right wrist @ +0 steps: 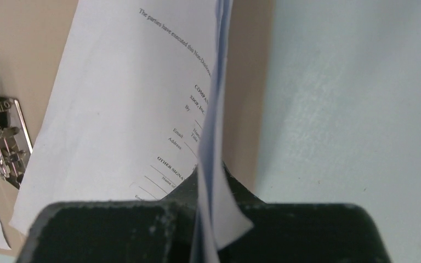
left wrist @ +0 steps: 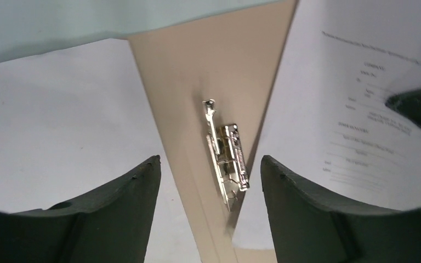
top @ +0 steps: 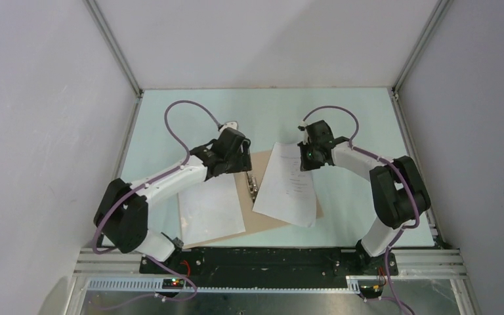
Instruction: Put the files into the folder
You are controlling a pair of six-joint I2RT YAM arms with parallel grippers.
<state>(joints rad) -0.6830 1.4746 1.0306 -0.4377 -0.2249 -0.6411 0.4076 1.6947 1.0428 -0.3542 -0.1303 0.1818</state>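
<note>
The tan folder point(top: 257, 220) lies open on the table, its metal spine clip point(top: 253, 187) in the middle. A blank white sheet point(top: 211, 210) lies on its left leaf. A printed white sheet point(top: 287, 187) lies aslant over the right leaf. My right gripper point(top: 310, 155) is shut on that sheet's far right edge, which stands pinched between the fingers point(right wrist: 211, 186). My left gripper point(top: 239, 163) is open and empty, hovering over the spine with the clip point(left wrist: 227, 156) below its fingers point(left wrist: 137, 186). The folder's card point(left wrist: 197, 71) and both sheets show there too.
The table is pale green point(top: 341, 105), walled by white panels at the back and both sides. The arm bases sit on a black rail point(top: 269, 259) at the near edge.
</note>
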